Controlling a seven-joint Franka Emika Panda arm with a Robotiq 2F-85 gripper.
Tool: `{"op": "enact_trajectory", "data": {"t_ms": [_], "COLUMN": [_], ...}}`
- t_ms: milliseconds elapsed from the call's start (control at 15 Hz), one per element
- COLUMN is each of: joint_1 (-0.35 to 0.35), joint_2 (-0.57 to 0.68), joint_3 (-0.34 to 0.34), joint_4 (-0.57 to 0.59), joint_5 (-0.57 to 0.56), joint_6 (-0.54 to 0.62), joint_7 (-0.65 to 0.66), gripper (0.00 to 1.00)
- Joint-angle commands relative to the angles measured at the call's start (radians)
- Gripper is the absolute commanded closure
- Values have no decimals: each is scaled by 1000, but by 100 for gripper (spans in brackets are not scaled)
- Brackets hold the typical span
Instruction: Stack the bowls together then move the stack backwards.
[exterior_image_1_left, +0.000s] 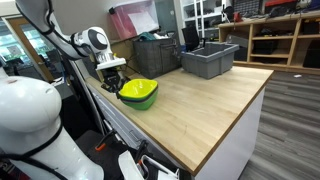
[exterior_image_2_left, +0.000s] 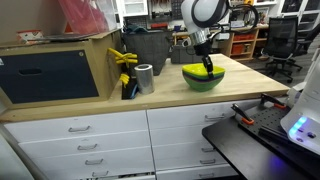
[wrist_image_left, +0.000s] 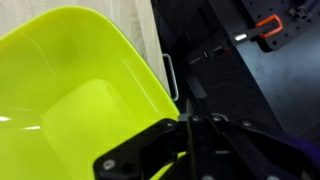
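Gripper (exterior_image_2_left: 208, 69) is down at the stack (exterior_image_1_left: 140, 95), jaws pressed together on the rim of the yellow bowl (wrist_image_left: 70, 110). That one's nested inside the green bowl (exterior_image_2_left: 203, 84). The whole stack sits on the wooden table (exterior_image_1_left: 200, 110) close to the robot's edge, well apart from the grey bin (exterior_image_1_left: 210, 60) at the far end.
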Motion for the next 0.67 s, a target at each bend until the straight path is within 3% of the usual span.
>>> {"op": "enact_trajectory", "data": {"t_ms": [0, 400, 600], "joint_1": [-29, -63, -54], "joint_2": [-24, -27, -32], "joint_3": [-18, -43, -38], "joint_4": [-41, -59, -57], "joint_5": [-165, -413, -358], "joint_6": [51, 90, 79], "joint_7": [53, 141, 123], "gripper": [100, 100, 100]}}
